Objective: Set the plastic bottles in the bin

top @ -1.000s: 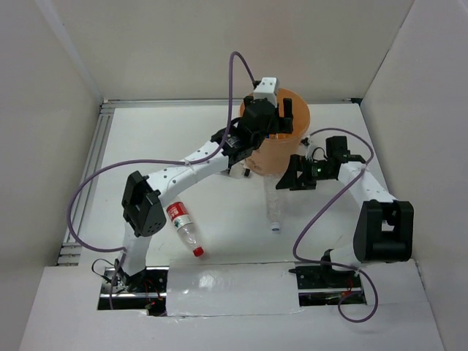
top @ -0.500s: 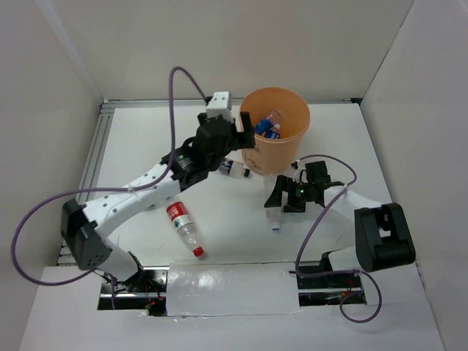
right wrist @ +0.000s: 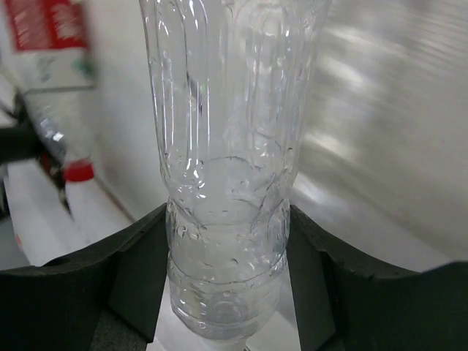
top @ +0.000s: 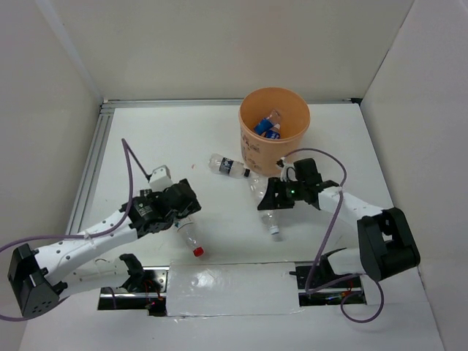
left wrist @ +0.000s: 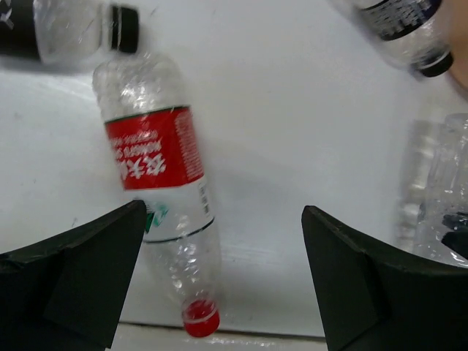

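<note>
White table point(top: 161, 139), white boards round three sides. The bin point(top: 248, 150) stands at the far edge w/ blue-label bottles point(top: 267, 126) inside. Four more lie outside it:
- a black-label bottle point(top: 230, 167) just beside the bin's near-left wall
- a clear bottle point(top: 269, 212) near the bin on its near side
- a red-label bottle point(top: 186, 232) well apart from the bin, to its near-left
- a second black-label bottle just beyond the red-label one

Right gripper point(right wrist: 227, 245) has its jaws closed on the clear bottle, pads touching both sides. Left gripper point(left wrist: 223, 216) is spread wide. The red-label bottle lies in the gap, off-centre, close to one finger, not gripped.

Step in hand, I'd say, is lifting the clear bottle & carrying it to the bin. Thin plastic squashes and slips, so the grip should be firm, not hard. It should rise above the rim before crossing and let go over the middle.

The top cam gives the bin and the layout. Only the right wrist cam shows pad contact, though not whether the bottle is off the table. Only the left wrist cam shows how off-centre the red-label bottle sits.
</note>
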Robot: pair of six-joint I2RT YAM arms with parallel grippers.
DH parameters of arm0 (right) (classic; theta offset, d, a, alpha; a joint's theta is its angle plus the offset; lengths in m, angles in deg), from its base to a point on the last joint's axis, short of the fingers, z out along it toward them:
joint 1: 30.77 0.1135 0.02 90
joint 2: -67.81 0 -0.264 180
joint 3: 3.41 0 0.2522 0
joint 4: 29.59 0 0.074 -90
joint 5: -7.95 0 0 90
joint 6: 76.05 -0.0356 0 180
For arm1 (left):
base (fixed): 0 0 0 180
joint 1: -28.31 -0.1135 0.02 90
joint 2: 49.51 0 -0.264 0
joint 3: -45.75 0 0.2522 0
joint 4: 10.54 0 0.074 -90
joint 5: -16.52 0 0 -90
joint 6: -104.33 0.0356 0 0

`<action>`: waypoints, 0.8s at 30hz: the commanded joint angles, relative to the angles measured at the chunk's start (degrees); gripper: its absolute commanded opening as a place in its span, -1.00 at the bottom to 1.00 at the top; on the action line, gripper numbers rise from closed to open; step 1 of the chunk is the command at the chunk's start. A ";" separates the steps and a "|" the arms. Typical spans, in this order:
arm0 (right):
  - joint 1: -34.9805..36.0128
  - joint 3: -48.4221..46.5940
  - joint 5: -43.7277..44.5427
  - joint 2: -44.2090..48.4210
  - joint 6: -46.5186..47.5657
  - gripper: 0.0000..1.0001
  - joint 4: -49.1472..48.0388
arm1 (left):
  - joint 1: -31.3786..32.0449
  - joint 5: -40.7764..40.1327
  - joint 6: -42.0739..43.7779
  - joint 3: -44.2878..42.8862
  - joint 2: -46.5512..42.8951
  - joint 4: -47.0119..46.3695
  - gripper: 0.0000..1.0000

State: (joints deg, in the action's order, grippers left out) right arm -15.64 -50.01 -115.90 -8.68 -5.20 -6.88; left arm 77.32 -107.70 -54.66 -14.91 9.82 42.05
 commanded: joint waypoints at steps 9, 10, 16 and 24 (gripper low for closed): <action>12.20 -30.15 -22.40 -1.55 39.70 -0.32 20.31 | 3.63 2.93 -18.11 6.63 -0.19 9.87 1.00; 12.20 -35.83 -22.40 -2.17 40.68 -0.30 20.32 | 3.63 2.93 -17.50 6.64 1.04 9.17 1.00; 9.04 -56.94 -15.83 -8.93 34.02 -0.30 11.37 | 4.16 1.61 -14.26 6.11 4.39 5.04 1.00; -1.34 -64.45 -5.73 -15.70 31.28 -0.24 -1.04 | 4.16 3.19 -12.23 8.75 7.02 -0.33 1.00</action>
State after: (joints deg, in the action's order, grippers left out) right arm -16.27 -112.39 -126.70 -22.41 26.38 -1.88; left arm 81.17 -104.57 -68.12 -7.32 15.37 44.68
